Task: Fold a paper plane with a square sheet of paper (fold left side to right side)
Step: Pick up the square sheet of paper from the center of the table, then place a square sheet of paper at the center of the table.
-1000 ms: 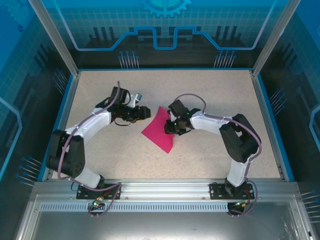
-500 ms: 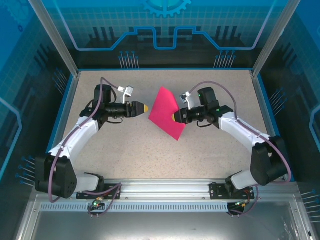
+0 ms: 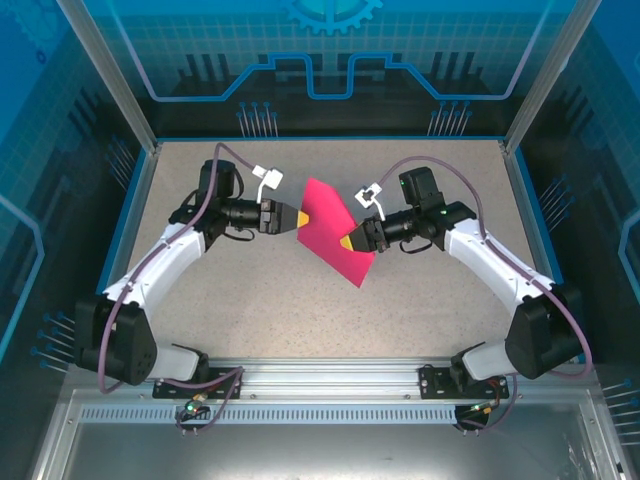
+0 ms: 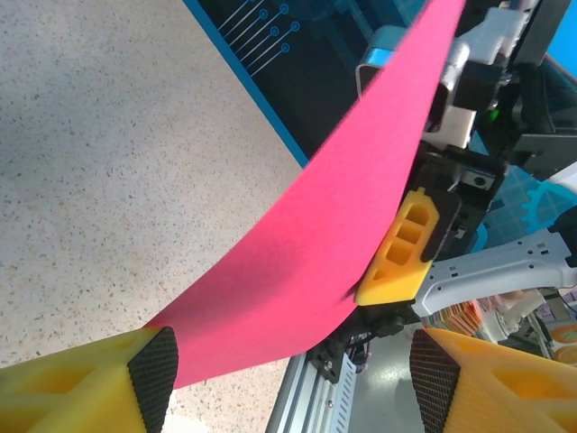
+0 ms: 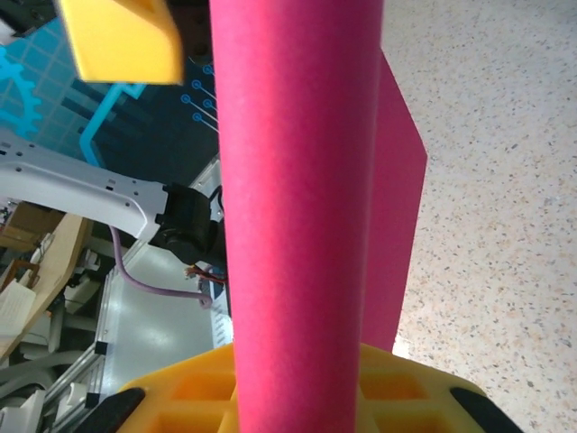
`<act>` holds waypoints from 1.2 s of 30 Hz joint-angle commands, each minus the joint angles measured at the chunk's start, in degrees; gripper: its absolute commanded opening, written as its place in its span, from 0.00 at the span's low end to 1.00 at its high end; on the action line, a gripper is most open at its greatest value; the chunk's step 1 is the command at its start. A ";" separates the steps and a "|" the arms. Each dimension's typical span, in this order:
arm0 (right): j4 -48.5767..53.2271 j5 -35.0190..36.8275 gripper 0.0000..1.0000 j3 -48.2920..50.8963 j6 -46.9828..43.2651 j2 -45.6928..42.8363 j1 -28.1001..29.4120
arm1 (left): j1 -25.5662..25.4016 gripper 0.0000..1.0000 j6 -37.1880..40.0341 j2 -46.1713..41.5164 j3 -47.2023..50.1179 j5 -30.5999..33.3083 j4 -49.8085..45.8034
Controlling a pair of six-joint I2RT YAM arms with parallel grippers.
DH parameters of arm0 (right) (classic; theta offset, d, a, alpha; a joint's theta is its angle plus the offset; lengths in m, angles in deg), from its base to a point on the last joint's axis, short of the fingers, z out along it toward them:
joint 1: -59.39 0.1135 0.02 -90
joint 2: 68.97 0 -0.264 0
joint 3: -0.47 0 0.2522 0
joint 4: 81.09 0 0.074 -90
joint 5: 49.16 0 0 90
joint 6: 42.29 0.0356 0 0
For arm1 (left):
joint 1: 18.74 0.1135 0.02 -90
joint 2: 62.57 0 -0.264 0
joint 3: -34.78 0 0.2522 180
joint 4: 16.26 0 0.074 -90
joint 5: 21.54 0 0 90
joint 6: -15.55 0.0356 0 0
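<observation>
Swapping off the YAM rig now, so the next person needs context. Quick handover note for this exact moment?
Left gripper: open, at the left edge of the square sheet of paper, not clamped on it.
Right gripper: shut on the sheet's right edge.
Paper: raised above the table, bowed between the grippers.
Done: sheet picked up; no pressed crease can be made out.
Left: bring the left side to the right side, crease, then the later folds.
</observation>
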 commanded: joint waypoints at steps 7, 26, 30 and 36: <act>6.58 -1.94 0.21 -2.75 -4.26 -0.55 0.03 | -0.15 0.74 7.31 0.12 -3.07 0.84 -7.72; 8.77 -1.92 0.23 -5.22 -4.42 1.03 0.03 | -0.87 0.41 6.88 -1.48 -2.13 -3.59 -5.10; 8.77 1.83 0.26 -5.46 -3.58 1.26 -0.63 | -0.88 0.14 7.12 -0.98 -1.97 -2.51 -5.84; 8.15 16.61 0.46 -3.05 0.22 -0.66 -3.68 | -1.21 0.05 4.73 1.54 0.27 1.73 -5.59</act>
